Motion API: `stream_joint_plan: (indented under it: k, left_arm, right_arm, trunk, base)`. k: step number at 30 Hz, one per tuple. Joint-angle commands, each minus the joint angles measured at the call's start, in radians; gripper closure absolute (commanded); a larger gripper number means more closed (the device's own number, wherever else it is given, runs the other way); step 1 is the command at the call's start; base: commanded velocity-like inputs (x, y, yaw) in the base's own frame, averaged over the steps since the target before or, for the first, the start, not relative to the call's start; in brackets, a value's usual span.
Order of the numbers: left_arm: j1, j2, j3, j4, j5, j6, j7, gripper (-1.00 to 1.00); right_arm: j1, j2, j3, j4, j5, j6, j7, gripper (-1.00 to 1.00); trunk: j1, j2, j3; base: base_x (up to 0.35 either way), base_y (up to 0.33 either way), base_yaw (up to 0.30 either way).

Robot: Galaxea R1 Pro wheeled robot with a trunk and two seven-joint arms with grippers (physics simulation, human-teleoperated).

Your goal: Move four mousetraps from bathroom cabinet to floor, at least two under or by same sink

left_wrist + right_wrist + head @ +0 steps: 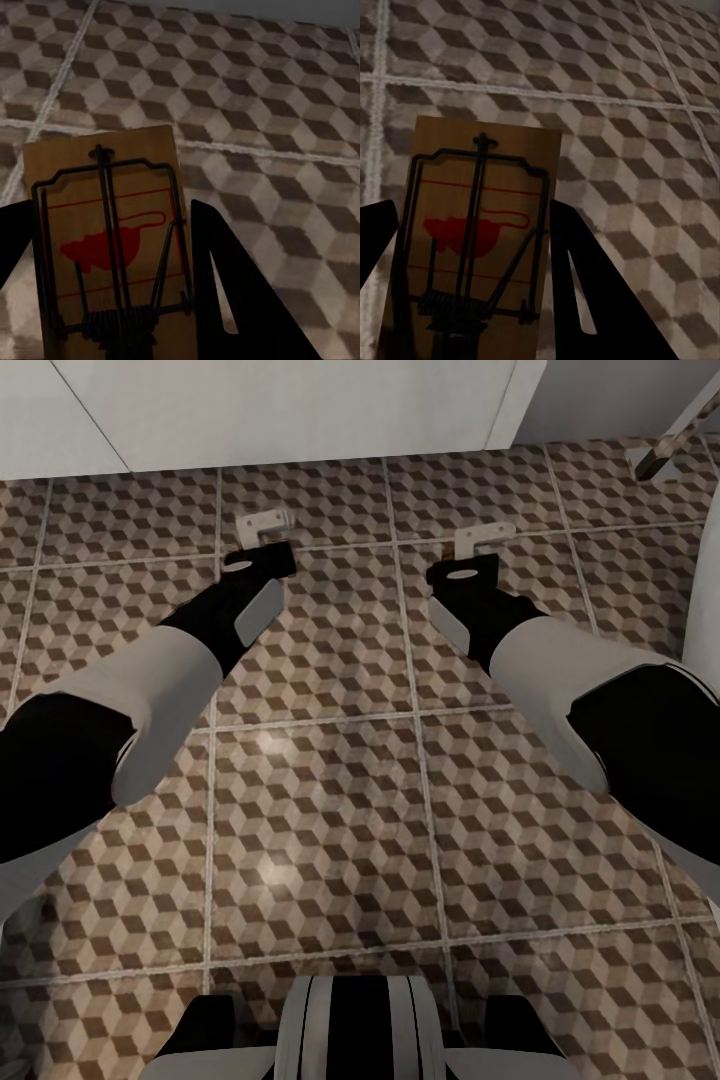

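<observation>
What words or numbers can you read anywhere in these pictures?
None: no words, numbers or brand names can be read.
The mousetrap between the left gripper's fingers bears only a red mouse picture and red lines.
The mousetrap between the right gripper's fingers bears the same.
The bathroom floor shows only a cube pattern.

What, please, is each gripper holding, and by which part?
Each holds one mousetrap by its long side edges, near the spring end: the left gripper holds this mousetrap, and the right gripper holds another mousetrap.
</observation>
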Motion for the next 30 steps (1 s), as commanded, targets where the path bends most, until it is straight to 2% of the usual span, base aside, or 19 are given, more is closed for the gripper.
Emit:
stream_joint_plan:
  k: [1,8,11,13,15,17,19,25,30]
  left_arm:
    - [0.000,0.001,-0.009,0.009,0.002,0.004,0.007,1.00]
    - [0.000,0.000,-0.006,0.028,0.006,0.001,0.004,1.00]
    - [0.001,0.001,-0.004,0.029,0.008,0.002,0.003,1.00]
    - [0.001,0.001,-0.003,0.029,0.008,0.008,0.001,1.00]
    - [0.002,0.002,-0.002,0.029,0.008,0.014,0.000,1.00]
    - [0.002,0.002,-0.002,0.029,0.008,0.017,-0.001,1.00]
    - [0.002,0.002,-0.002,0.029,0.008,0.030,0.003,1.00]
    - [0.002,0.004,-0.001,0.028,0.009,0.117,0.007,1.00]
    - [0.002,0.004,0.000,0.028,0.010,0.124,0.008,1.00]
  right_arm:
    - [0.000,0.000,0.008,0.000,-0.009,0.007,-0.005,1.00]
    - [0.001,0.000,0.007,0.002,-0.009,0.010,-0.005,1.00]
    - [0.001,0.000,0.006,0.002,-0.011,0.037,-0.005,1.00]
    - [0.001,0.000,0.005,0.000,-0.030,0.059,-0.005,1.00]
    - [0.001,0.000,0.005,-0.002,-0.098,0.075,-0.003,1.00]
    - [0.001,0.000,0.004,-0.002,-0.134,0.080,-0.002,1.00]
    - [0.001,0.000,0.004,-0.002,-0.153,0.084,-0.001,1.00]
    - [0.001,0.000,0.005,-0.005,-0.174,0.110,0.001,1.00]
    - [0.000,0.000,0.005,-0.011,-0.179,0.125,0.003,1.00]
  trunk:
    - [0.000,0.000,-0.001]
    - [0.000,0.000,-0.001]
    - [0.000,0.000,-0.001]
    - [0.000,0.000,-0.001]
    - [0.000,0.000,-0.001]
    - [0.000,0.000,-0.001]
    - [0.000,0.000,-0.001]
    - [0.000,0.000,-0.001]
    - [0.000,0.000,-0.001]
  base:
    - [0.000,0.000,0.000]
    - [0.000,0.000,0.000]
    - [0.000,0.000,0.000]
    - [0.000,0.000,0.000]
    - [0.000,0.000,0.000]
    - [0.000,0.000,0.000]
    - [0.000,0.000,0.000]
    - [0.000,0.000,0.000]
    - [0.000,0.000,0.000]
